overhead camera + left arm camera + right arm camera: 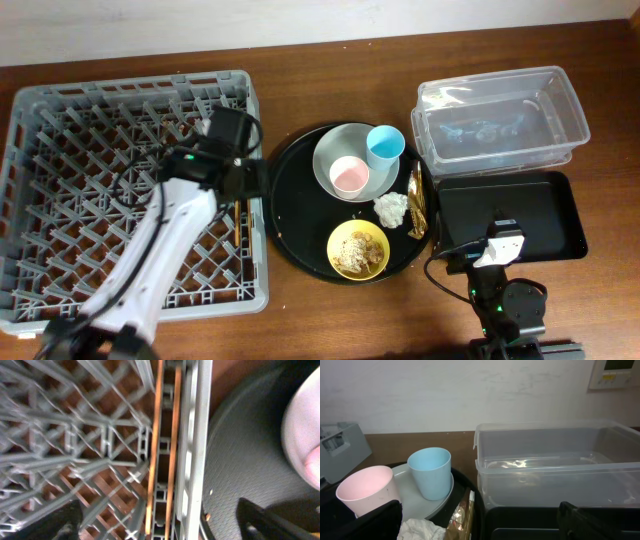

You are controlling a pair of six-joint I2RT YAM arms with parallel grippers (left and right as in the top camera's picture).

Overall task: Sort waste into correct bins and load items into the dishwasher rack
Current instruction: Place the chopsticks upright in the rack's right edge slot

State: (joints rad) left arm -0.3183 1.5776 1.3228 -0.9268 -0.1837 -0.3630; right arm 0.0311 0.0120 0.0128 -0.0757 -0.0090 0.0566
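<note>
The pair of chopsticks [162, 450] lies inside the grey dishwasher rack [60, 120] along its right wall; it also shows in the overhead view [240, 228]. My left gripper [160, 530] is open and empty just above it, at the rack's right edge [243, 185]. The white plate [335, 150] holds the pink cup [350, 176] and the light-blue cup [385, 146]. The napkin [392, 208], gold wrapper [416, 205] and yellow bowl [358, 250] with food scraps lie nearby. My right gripper [480, 530] is open and empty, low by the black rectangular tray [555, 215].
The plate, cups, bowl, napkin and wrapper all sit on a large round black tray [295, 200] right of the rack. The clear tub [500, 125] stands at the back right, behind the black rectangular tray. A wall runs along the table's far edge.
</note>
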